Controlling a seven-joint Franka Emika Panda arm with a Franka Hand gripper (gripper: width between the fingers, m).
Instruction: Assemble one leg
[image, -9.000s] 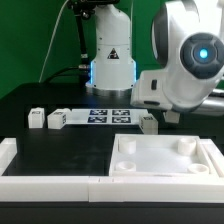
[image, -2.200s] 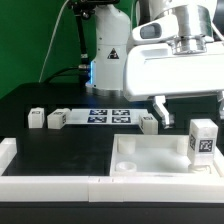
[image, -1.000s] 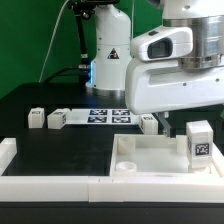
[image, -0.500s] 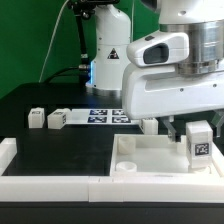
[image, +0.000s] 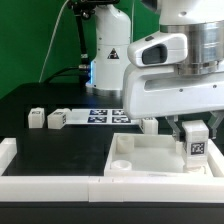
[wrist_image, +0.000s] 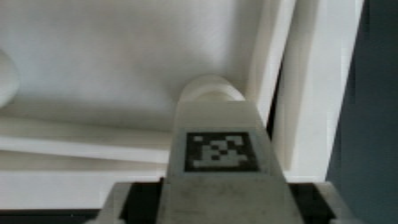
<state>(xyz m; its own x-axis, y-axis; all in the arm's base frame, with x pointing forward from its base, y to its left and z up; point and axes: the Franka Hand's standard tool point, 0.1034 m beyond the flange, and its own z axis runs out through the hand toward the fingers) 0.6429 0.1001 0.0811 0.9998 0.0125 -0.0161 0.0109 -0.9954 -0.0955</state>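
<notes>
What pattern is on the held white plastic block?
The block bears a black-and-white square marker; wrist view.

The gripper (image: 194, 128) hangs under the arm's large white wrist housing (image: 170, 85), its dark fingers closed on either side of the leg (image: 195, 147). The leg stands upright, with its black-and-white marker facing the camera. Directly beneath the gripper lies the white tray-like part (image: 155, 158); the leg's lower end reaches down into the tray's corner, though whether it sits in a socket cannot be told. Just beside the gripper, toward the exterior view's left, a small white block (image: 148, 124) rests on the black table (image: 60, 145). Farther that way lie the marker board (image: 100, 115) and two more blocks (image: 56, 119) (image: 36, 119), well apart from the gripper.
</notes>
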